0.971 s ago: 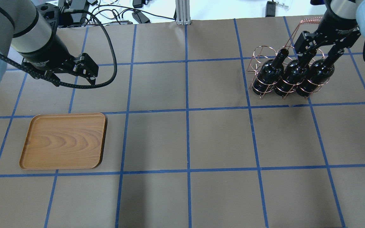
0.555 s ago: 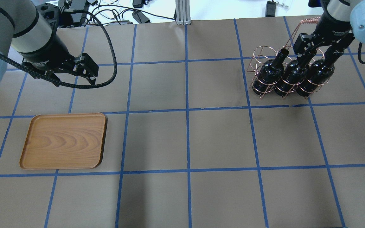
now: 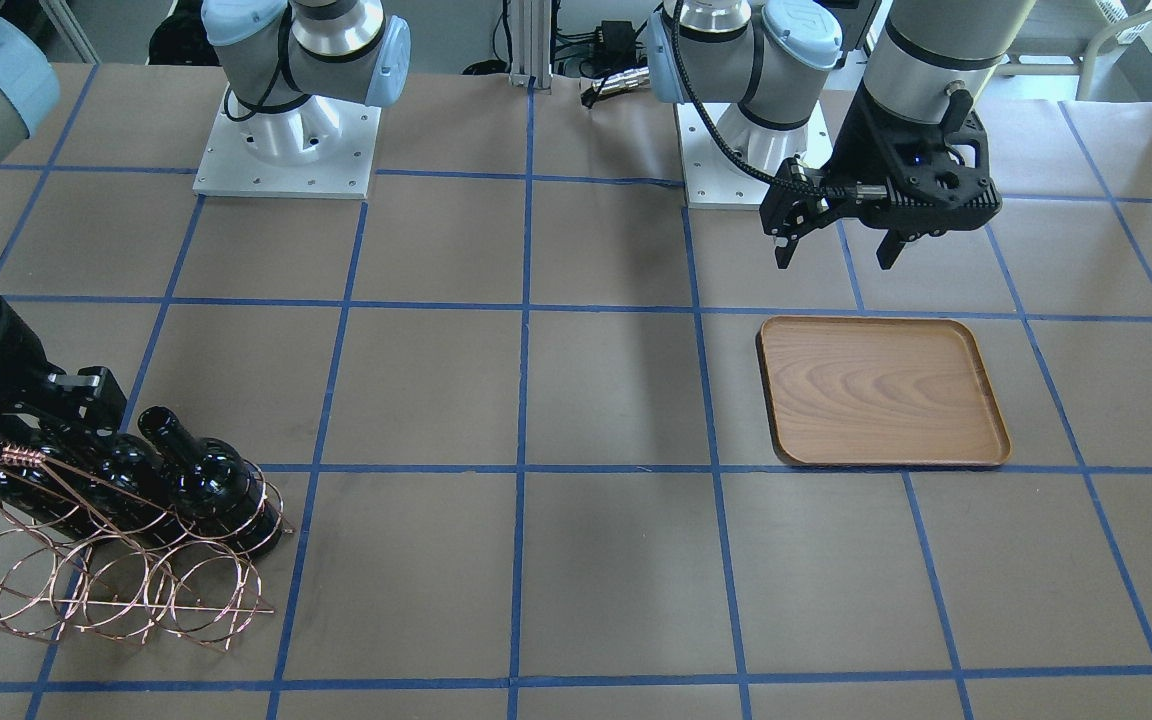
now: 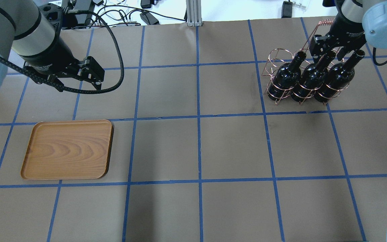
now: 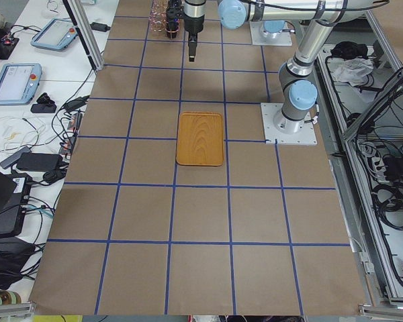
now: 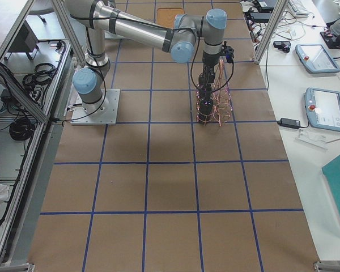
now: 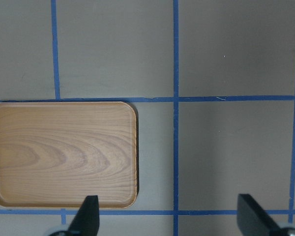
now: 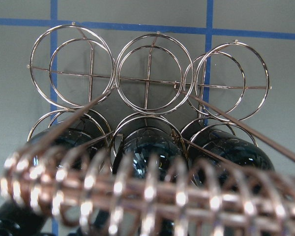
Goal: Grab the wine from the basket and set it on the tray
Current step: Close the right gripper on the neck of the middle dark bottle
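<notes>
Three near-black wine bottles stand side by side in the copper wire basket [image 4: 272,58] at the far right: the left one [image 4: 286,75], the middle one [image 4: 311,79] and the right one [image 4: 338,77]. My right gripper [image 4: 335,50] is closing over the bottle necks, at the coiled handle [image 4: 326,22], holding nothing. The right wrist view looks past the blurred handle [image 8: 147,196] onto the rings [image 8: 147,73] and the bottles [image 8: 147,147]. The wooden tray [image 4: 67,149] lies bare at the near left. My left gripper [image 4: 96,80] is open and empty beyond the tray [image 7: 64,152].
The table is brown paper with a blue tape grid. Cables [image 4: 123,13] and an aluminium post [image 4: 193,13] sit at the far edge. The two arm bases [image 3: 286,150] stand at the robot's side. The basket's far row of rings [image 3: 116,590] holds no bottles.
My right gripper has come down a little and is closing. The bottles, basket, tray and left arm have not moved.
</notes>
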